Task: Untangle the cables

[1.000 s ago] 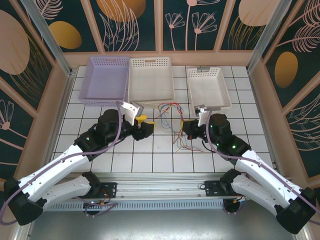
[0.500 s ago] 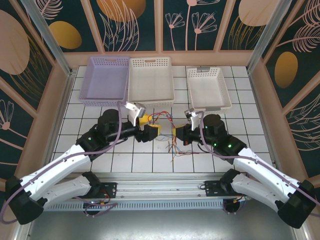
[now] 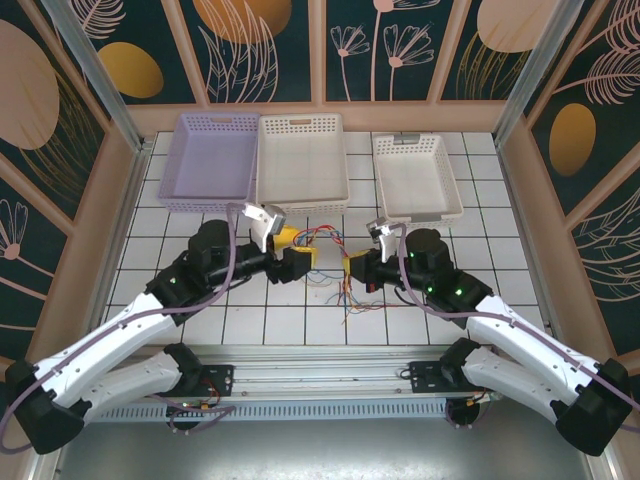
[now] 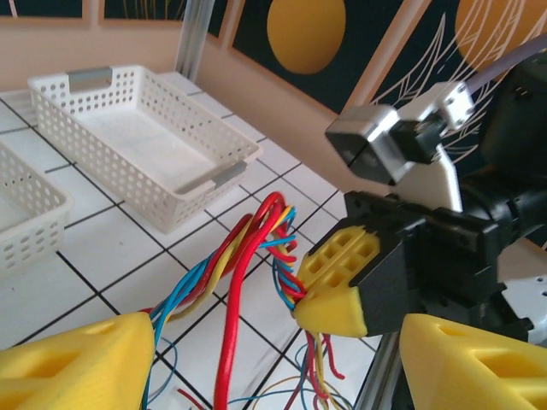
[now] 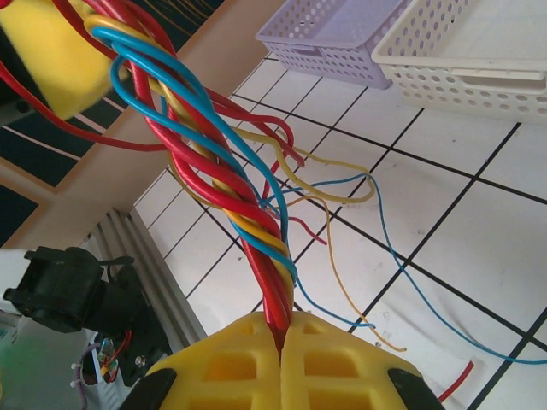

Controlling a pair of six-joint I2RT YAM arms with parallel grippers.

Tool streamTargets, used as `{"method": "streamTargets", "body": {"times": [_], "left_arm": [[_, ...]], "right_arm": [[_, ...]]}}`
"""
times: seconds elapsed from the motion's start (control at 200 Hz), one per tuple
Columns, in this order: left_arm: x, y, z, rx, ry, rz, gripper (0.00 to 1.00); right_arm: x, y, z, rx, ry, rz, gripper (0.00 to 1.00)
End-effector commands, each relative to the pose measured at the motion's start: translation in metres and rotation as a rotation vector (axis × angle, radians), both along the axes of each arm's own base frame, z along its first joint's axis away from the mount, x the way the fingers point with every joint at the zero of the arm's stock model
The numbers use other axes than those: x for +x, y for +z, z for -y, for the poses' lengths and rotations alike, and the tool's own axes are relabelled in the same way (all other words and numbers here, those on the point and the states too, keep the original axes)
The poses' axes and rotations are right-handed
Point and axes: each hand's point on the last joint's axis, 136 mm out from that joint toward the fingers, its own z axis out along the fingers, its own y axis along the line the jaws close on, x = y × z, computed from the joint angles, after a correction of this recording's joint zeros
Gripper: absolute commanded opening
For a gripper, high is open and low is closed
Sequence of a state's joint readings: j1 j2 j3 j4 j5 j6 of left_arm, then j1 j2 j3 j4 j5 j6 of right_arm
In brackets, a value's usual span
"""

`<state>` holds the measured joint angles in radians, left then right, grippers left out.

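The cables (image 3: 326,241) are a twisted bundle of red, blue and yellow wires held up off the tiles between my two grippers. Loose ends trail onto the tiles (image 3: 350,296) below. My right gripper (image 3: 356,268) is shut on one end of the bundle; in the right wrist view the cables (image 5: 232,190) run straight out of its closed yellow fingers (image 5: 342,376). My left gripper (image 3: 301,262) stands open, facing the right one. In the left wrist view the cables (image 4: 247,249) pass between its spread fingers (image 4: 77,367), with the right gripper's fingers (image 4: 342,286) close ahead.
Three baskets stand along the back: a lilac basket (image 3: 210,160), a large white basket (image 3: 303,160) and a smaller white basket (image 3: 417,176). The metal rail (image 3: 330,385) with both arm bases runs along the near edge. Wooden walls close in the sides.
Both grippers have moved toward the middle and now stand close together. The right gripper has carried the bundle left. The left jaws have spread a little wider.
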<state>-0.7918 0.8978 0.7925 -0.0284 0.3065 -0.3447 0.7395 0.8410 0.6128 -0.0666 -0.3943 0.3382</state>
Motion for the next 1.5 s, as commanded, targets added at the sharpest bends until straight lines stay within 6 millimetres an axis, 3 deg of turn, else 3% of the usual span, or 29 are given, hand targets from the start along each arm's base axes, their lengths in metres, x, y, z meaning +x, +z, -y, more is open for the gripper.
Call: {"method": "streamTargets", "body": {"times": [0.0,0.185,0.34,0.54,0.691,0.791,0.826,0.841,0.951,1.021,1.151,1.246,1.491], "left_arm": [[0.0,0.005,-0.003,-0.016,0.005,0.027,0.75],[0.003,-0.004,-0.002,0.022,0.01,0.017,0.58],[0.006,-0.009,0.0,0.049,0.009,0.009,0.52],[0.01,-0.006,-0.005,0.046,0.05,0.023,0.0],[0.028,0.009,-0.007,0.016,0.143,0.02,0.0],[0.043,0.037,-0.004,-0.013,0.195,0.026,0.0],[0.046,0.038,-0.002,-0.014,0.202,0.018,0.0],[0.047,0.053,-0.001,-0.037,0.204,0.035,0.0],[0.056,0.076,0.004,-0.077,0.224,0.041,0.0],[0.061,0.078,0.006,-0.094,0.237,0.019,0.0],[0.063,0.072,0.011,-0.13,0.24,-0.043,0.0],[0.064,0.069,0.013,-0.148,0.245,-0.079,0.0],[0.066,0.068,0.012,-0.157,0.263,-0.132,0.0]], "right_arm": [[0.0,0.012,-0.005,0.027,0.022,0.047,0.0],[-0.001,0.018,-0.005,0.036,0.029,0.051,0.0],[-0.004,0.019,-0.006,0.044,0.039,0.046,0.0],[0.001,0.014,-0.003,0.021,0.002,0.041,0.0],[0.023,0.005,0.011,-0.046,-0.13,0.033,0.0],[0.033,0.0,0.016,-0.067,-0.179,0.014,0.0],[0.034,-0.001,0.016,-0.071,-0.18,0.008,0.0],[0.035,-0.002,0.017,-0.072,-0.181,0.005,0.0],[0.041,-0.01,0.024,-0.083,-0.216,-0.032,0.14],[0.04,-0.012,0.025,-0.082,-0.21,-0.047,0.21],[0.034,-0.007,0.03,-0.067,-0.205,-0.035,0.52],[0.027,-0.004,0.034,-0.048,-0.199,-0.019,0.57],[0.009,-0.01,0.034,0.042,-0.163,-0.031,0.58]]}}
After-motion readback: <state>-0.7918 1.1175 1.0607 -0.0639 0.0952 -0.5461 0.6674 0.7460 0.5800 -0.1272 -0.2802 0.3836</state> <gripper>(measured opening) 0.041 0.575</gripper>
